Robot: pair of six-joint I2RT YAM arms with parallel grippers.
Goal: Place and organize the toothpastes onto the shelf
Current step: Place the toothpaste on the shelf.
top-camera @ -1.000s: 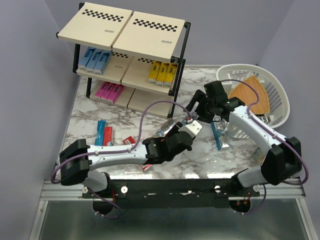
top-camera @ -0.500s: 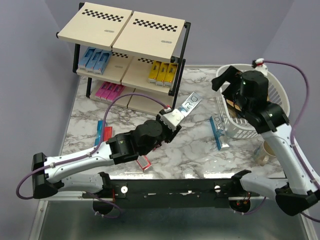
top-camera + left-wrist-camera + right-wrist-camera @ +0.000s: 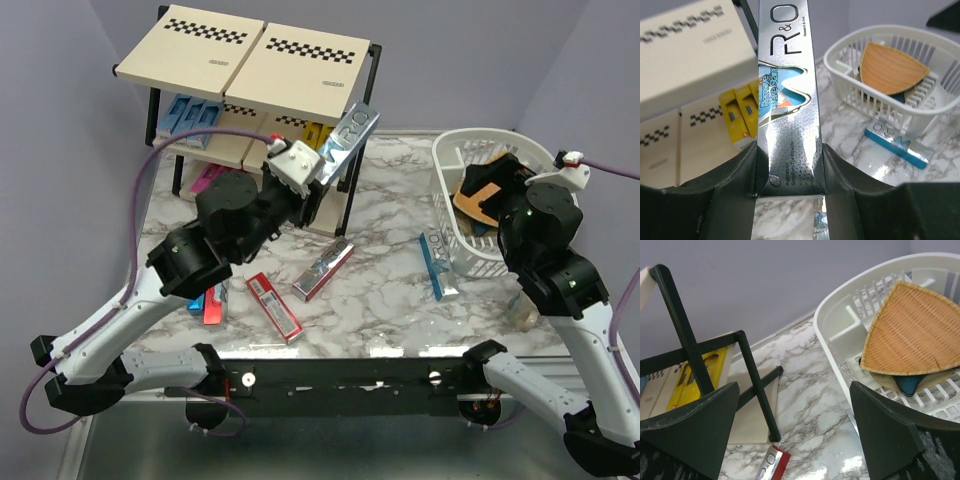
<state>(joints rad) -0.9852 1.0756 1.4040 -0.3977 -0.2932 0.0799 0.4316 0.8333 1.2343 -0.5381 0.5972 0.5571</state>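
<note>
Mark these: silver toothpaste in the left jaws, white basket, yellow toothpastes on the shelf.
silver toothpaste [image 3: 787, 100]: left wrist view, printed face.
white basket [image 3: 840, 330]: right wrist view, inner wall.
yellow toothpastes [image 3: 737, 115]: left wrist view, box front.

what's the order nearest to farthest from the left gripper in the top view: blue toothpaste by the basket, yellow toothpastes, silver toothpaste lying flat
1. yellow toothpastes, on the shelf beside it
2. silver toothpaste, flat, in front of the shelf
3. blue toothpaste, right, by the basket
</note>
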